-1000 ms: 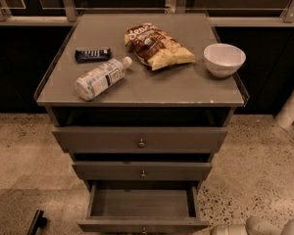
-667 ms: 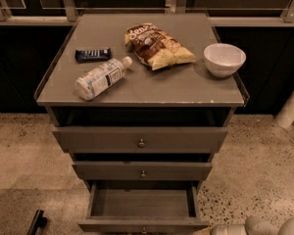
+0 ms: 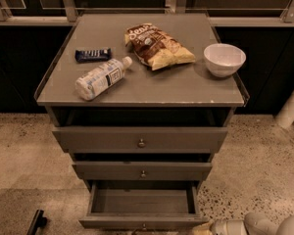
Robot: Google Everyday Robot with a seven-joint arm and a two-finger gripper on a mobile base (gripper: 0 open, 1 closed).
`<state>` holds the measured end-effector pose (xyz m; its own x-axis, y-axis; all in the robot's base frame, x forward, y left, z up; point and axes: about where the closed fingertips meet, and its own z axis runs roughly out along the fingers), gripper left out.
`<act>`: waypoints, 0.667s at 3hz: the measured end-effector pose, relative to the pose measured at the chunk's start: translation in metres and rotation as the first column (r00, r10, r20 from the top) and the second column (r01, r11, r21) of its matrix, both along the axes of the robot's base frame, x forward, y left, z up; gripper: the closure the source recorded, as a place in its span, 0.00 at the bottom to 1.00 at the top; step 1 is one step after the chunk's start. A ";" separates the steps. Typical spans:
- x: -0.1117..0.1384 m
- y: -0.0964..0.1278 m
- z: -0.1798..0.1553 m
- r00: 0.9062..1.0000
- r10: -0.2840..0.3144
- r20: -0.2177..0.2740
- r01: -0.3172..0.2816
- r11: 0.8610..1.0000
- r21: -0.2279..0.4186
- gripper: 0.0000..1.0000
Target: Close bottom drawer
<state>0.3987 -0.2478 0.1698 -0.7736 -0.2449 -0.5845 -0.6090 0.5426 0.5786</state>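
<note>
- White arm [image 3: 267, 225] pokes in at bottom-right corner of frame, low over the floor; gripper [image 3: 205, 227] at its left tip sits just beside the right end of the bottom drawer's front. Open or closed: can't tell.
- Black object [image 3: 36, 222] on the floor at bottom left, partly cut off by the frame edge; can't ID it.
- Bottom drawer [image 3: 112, 222], bottom centre: pulled well out, inside visible from above, grey-brown wood, slim front w/ small round knob [image 3: 143, 226] at centre.
- Middle drawer [image 3: 142, 171] just above it, front set further back than the bottom one.
- Top drawer [image 3: 139, 140], tallest front, centre of frame, dark gap betw. it and the cabinet top.
- Speckled floor [image 3: 264, 170] either side of the cabinet.
- Cabinet top [image 3: 186, 87], upper half of frame: water bottle [image 3: 100, 78] lying on its side at left, cap pointing up-right.
- Dark snack bar [image 3: 93, 55] just behind the bottle, near but not touching.
- Chip bag [image 3: 157, 45] lying flat at upper centre.
- White bowl [image 3: 224, 59] upright at right, apart from the bag.
- White post [image 3: 291, 106] at right edge.
</note>
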 end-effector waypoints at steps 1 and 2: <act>0.022 -0.003 0.010 0.999 0.004 0.046 -0.002 0.999 -0.036 1.00; 0.047 -0.007 0.015 0.996 -0.008 0.094 0.017 0.995 -0.095 1.00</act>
